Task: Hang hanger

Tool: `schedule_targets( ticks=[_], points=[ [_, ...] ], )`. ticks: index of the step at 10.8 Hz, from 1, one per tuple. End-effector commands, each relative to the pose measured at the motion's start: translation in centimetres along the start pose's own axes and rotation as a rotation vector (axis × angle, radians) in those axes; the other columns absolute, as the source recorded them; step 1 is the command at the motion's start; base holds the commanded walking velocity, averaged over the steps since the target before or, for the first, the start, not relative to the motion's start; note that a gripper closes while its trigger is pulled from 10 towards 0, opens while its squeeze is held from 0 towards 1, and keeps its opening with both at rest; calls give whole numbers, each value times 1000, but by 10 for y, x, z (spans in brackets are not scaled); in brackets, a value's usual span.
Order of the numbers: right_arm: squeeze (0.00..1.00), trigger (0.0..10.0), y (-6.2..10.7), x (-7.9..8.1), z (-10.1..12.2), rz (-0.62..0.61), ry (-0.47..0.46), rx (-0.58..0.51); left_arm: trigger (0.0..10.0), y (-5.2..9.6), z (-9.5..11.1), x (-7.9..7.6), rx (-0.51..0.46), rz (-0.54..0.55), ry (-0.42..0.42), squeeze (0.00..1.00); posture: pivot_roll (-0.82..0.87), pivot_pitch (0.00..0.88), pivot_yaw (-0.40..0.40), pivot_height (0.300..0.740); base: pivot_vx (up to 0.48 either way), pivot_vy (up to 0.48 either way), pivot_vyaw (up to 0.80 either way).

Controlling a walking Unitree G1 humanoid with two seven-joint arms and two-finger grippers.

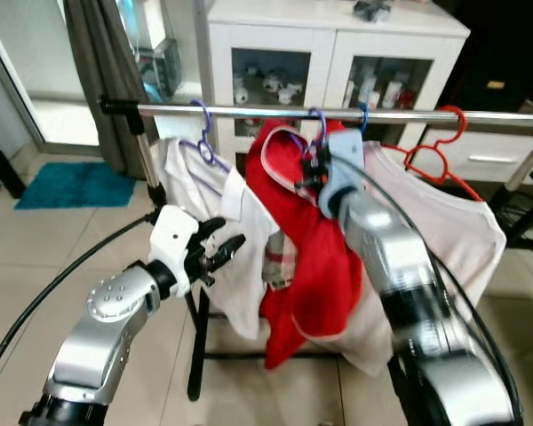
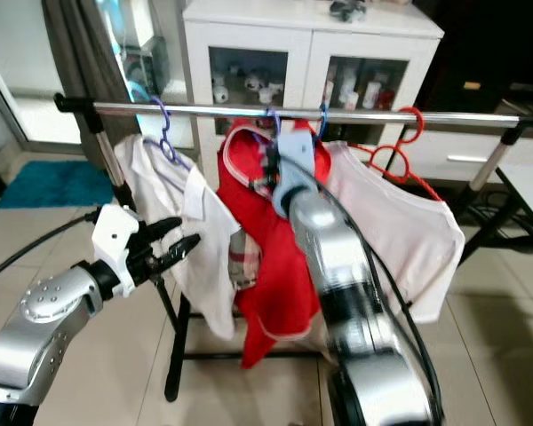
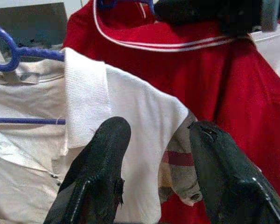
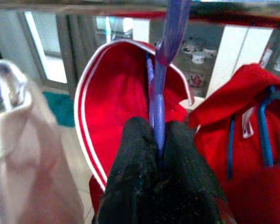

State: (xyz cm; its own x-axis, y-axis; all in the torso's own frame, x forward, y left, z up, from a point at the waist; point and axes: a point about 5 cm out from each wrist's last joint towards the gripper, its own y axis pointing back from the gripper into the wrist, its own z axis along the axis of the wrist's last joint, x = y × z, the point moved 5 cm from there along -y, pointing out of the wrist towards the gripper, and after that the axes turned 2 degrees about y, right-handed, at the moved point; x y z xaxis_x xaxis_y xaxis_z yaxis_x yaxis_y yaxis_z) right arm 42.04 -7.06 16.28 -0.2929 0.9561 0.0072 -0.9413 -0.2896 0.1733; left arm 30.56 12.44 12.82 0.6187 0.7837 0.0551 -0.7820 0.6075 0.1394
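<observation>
A silver clothes rail (image 1: 249,112) runs across in front of me. At its middle hangs a purple hanger (image 4: 170,28) carrying a red shirt (image 1: 315,257), its hook (image 1: 317,118) at the rail. My right gripper (image 1: 313,169) is raised to the shirt's collar and is shut on the hanger's neck (image 4: 158,107) just below the hook. Lower on the left, my left gripper (image 1: 226,248) is open, with its fingertips (image 3: 114,128) close to a white polo shirt (image 1: 240,231) and nothing between them. That shirt hangs on another purple hanger (image 1: 204,133).
A white T-shirt (image 1: 444,231) on a red hanger (image 1: 440,146) hangs at the rail's right end. Behind the rail stands a white glass-door cabinet (image 1: 338,44). A grey curtain (image 1: 102,71) and a teal mat (image 1: 75,185) are at the left. The floor is tiled.
</observation>
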Motion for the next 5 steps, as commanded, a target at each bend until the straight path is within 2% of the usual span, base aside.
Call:
schedule_targets(
  ticks=[1, 5],
  points=[
    [0, 10000, -5, -7, 21, -36, -10, -62, 10000, 0, 4, -3, -2, -14, -18, 0, -71, 0, -11, 740, 0, 0, 0],
    [0, 10000, -24, -9, 10, -64, -21, 64, 10000, 1, 3, -3, 7, -20, -22, 0, -63, 0, -13, 740, 0, 0, 0]
  ],
)
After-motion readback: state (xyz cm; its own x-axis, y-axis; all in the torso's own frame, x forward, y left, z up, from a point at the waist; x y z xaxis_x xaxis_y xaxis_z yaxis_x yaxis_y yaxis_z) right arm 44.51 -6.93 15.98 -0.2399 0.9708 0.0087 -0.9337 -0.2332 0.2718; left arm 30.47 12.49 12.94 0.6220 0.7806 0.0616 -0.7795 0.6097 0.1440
